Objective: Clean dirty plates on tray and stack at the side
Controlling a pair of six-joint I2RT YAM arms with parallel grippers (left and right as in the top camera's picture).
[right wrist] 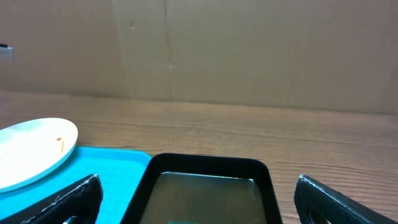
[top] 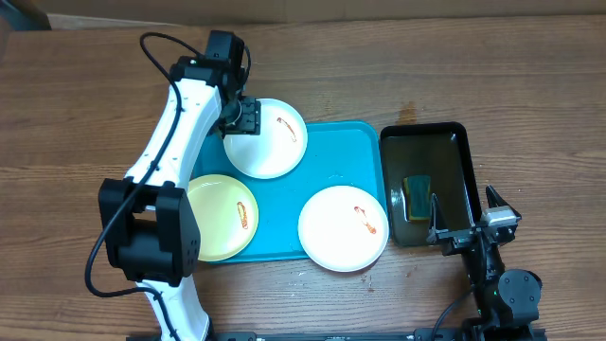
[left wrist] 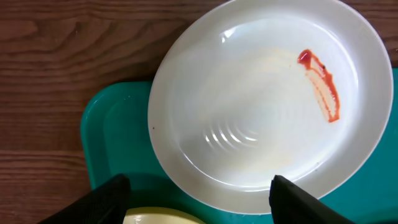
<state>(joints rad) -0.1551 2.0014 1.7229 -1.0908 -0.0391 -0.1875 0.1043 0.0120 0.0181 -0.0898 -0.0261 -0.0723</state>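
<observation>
Dirty plates (top: 266, 138) on tray (top: 333, 163), sauce-smeared

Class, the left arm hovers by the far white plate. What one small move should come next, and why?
Probably lower the left gripper so its fingers straddle the nearest rim of the white plate. The fingers are open and empty, and the plate, overhanging the tray, bears its sauce smear.

On my left wrist camera, a round white shallow plate (left wrist: 267, 106) fills most of the frame, with a short reddish-brown sauce smear (left wrist: 323, 87) near its upper right rim. It sits on the turquoise plastic tray (left wrist: 112, 137), overhanging the tray's rounded corner above the brown wooden table (left wrist: 68, 43). My jaws stand wide apart along the bottom edge, with a pale yellow plate rim (left wrist: 158, 216) between them.
</observation>
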